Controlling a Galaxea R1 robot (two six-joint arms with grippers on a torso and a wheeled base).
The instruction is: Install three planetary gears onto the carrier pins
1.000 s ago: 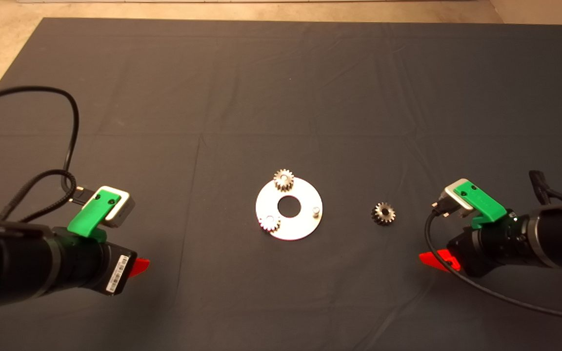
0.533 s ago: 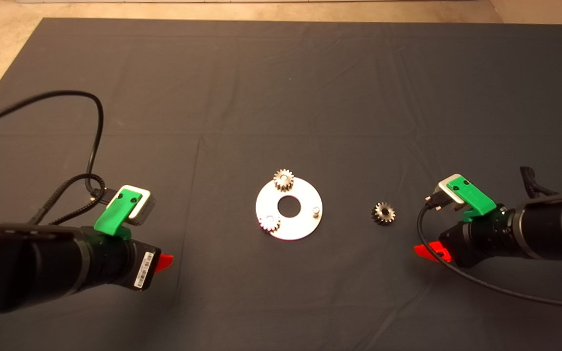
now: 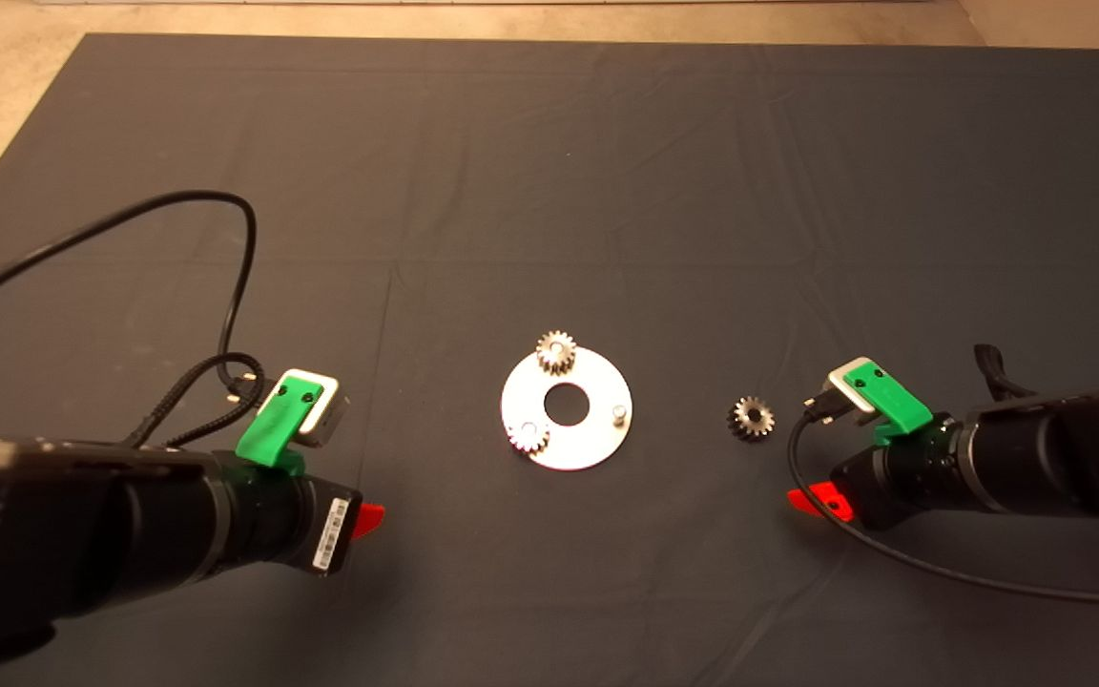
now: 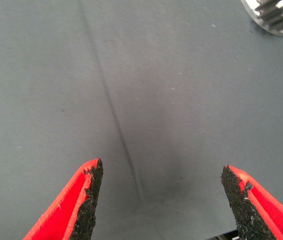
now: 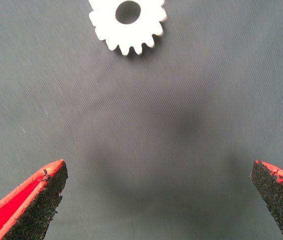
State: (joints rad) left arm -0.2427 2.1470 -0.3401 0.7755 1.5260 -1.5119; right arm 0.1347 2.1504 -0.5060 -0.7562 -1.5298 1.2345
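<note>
Now two planetary gears (image 3: 555, 352) on plate (image 3: 597, 434), third (image 3: 751, 418) off.

No words, brands or numbers could be read anywhere; a small white sticker (image 3: 328, 540) sat on the end of the left arm's wrist, printed with fine dark lines like a barcode, but its characters were too small to make out.
</note>
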